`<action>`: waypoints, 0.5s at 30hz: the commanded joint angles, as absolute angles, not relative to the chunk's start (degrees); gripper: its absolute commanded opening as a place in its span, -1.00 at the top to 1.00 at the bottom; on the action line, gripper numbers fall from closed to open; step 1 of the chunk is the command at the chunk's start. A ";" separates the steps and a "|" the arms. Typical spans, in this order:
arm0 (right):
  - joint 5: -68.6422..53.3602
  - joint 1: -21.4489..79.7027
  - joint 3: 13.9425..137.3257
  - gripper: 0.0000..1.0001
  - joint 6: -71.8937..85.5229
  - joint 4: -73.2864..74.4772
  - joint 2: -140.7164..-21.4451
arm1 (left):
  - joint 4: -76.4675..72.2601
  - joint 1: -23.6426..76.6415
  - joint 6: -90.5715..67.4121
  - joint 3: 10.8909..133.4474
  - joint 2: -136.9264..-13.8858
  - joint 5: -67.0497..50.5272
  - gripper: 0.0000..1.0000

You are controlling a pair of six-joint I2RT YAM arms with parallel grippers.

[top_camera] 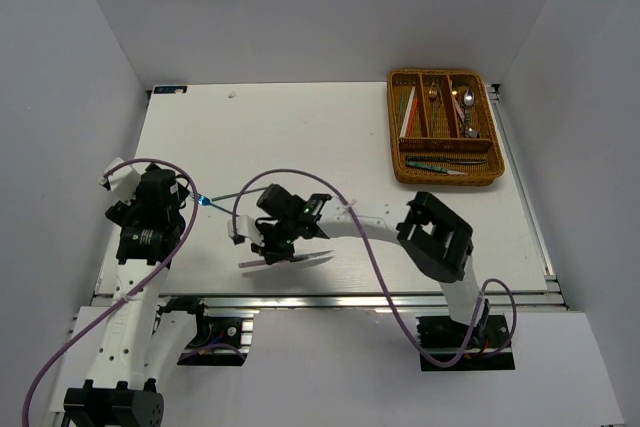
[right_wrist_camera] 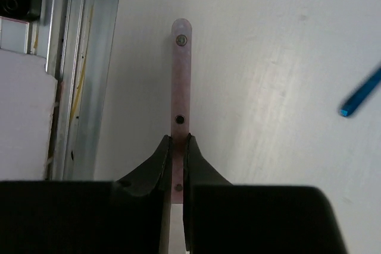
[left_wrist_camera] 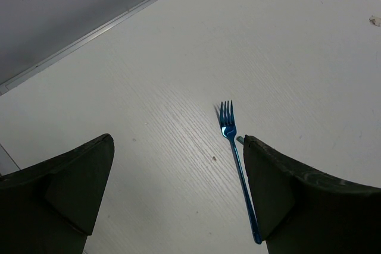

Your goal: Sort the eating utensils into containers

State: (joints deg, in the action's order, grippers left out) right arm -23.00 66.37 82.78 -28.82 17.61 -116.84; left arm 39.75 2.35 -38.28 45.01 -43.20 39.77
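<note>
A knife with a pinkish riveted handle (right_wrist_camera: 180,81) is just off the table near its front edge, and my right gripper (right_wrist_camera: 180,144) is shut on that handle. From above, the knife (top_camera: 318,258) sticks out on both sides of the right gripper (top_camera: 275,247). A blue fork (left_wrist_camera: 238,171) lies on the table, tines pointing away, close to the inner face of the right finger of my left gripper (left_wrist_camera: 178,147), which stands wide open and holds nothing. The fork (top_camera: 218,196) shows just right of the left gripper (top_camera: 185,199). The wicker tray (top_camera: 396,127) sits at the back right with several utensils in its slots.
The aluminium rail (right_wrist_camera: 77,75) of the table's front edge runs just in front of the knife. The fork's handle end (right_wrist_camera: 360,100) shows at the right of the right wrist view. White walls enclose the table on three sides.
</note>
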 commanded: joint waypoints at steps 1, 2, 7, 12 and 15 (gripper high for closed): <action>-24.72 63.64 84.46 1.00 -31.09 17.74 -108.38 | 38.32 2.02 -37.27 45.00 -43.33 39.02 -0.96; -23.39 62.41 85.25 1.00 -32.16 19.32 -107.06 | 38.23 2.11 -37.09 45.09 -43.42 38.94 -0.96; -17.50 53.46 89.30 1.00 -32.98 26.47 -103.89 | 38.32 2.11 -37.00 45.00 -42.98 38.76 -0.96; -12.59 36.50 86.22 1.00 -17.53 14.09 -97.74 | 37.79 2.11 -36.74 44.74 -42.71 37.62 -0.96; 1.18 30.60 88.94 1.00 0.91 10.20 -98.35 | 37.62 2.02 -36.65 44.74 -42.89 37.27 -0.96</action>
State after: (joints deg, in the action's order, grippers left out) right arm -10.70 33.21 86.91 -16.51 15.73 -100.09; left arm 38.48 2.35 -37.26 44.86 -43.35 38.22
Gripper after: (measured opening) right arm 0.084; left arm 0.982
